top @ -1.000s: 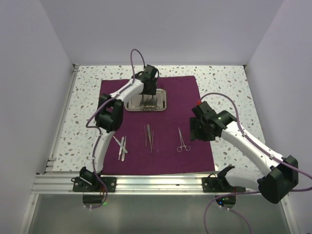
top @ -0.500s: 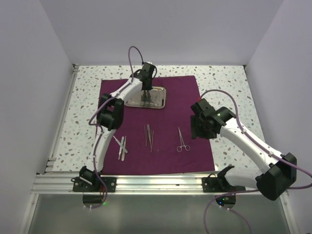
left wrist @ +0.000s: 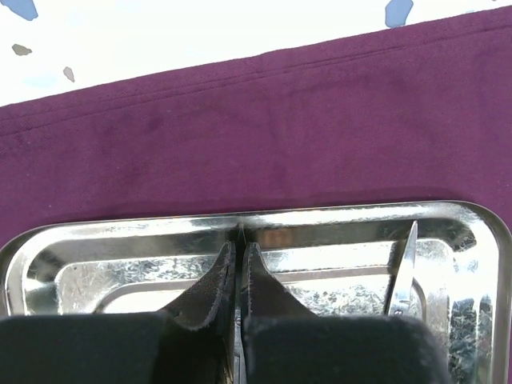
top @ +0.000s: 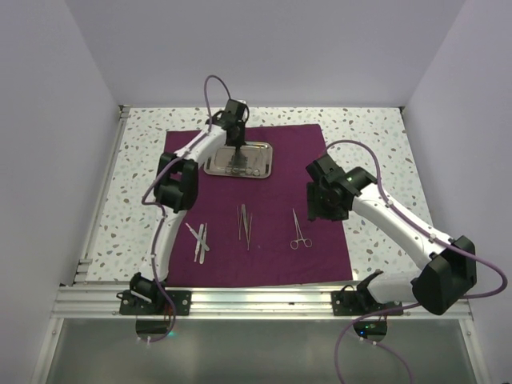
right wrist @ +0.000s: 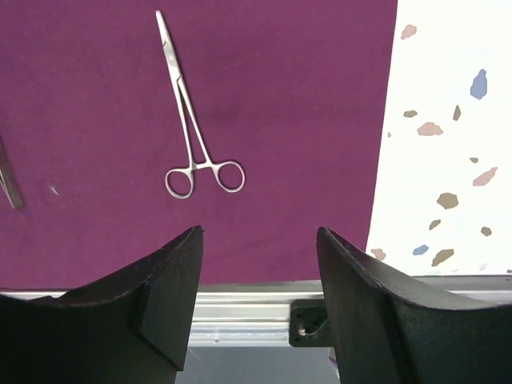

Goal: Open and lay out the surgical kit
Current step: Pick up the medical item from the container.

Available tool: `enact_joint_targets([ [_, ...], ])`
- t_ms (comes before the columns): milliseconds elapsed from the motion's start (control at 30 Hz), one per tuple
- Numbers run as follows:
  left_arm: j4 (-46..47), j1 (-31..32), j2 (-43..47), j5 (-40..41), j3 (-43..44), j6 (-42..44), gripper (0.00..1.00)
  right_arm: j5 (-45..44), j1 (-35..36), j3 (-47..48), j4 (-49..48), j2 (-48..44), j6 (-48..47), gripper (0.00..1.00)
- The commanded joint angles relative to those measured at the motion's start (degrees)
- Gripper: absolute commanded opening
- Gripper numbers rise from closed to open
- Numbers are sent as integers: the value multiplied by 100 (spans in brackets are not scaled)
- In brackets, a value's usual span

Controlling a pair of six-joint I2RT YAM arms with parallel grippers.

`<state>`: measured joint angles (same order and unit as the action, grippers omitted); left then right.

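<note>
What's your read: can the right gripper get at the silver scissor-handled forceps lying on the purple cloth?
Probably yes. The right gripper is open, hanging above the dark purple cloth close to the silver scissor-handled forceps, which lie alone with nothing over them.

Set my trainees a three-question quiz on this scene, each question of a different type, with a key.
1. Fill in: the forceps lie on the ___ cloth.
2. True or false: the right gripper has its jaws open.
3. The left gripper hangs over: A the steel tray, B the forceps, C bare tabletop.
Key: 1 purple; 2 true; 3 A.
</note>
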<state>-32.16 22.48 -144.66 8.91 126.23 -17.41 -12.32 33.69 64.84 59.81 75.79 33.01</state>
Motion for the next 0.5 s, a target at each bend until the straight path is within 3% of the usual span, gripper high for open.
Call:
enact_joint_targets([
  [0,-230,-340,359,-705,-2,-148,0,-25,-21,161,-163,-90,30,62],
  [267,-123,-429,1369,-1434,-248,-710,0,-8,-12,134,-268,-231,38,62],
  [467,-27,-332,2336,-1805,-1126,-1317,0,10,-21,47,-338,-372,-58,62],
])
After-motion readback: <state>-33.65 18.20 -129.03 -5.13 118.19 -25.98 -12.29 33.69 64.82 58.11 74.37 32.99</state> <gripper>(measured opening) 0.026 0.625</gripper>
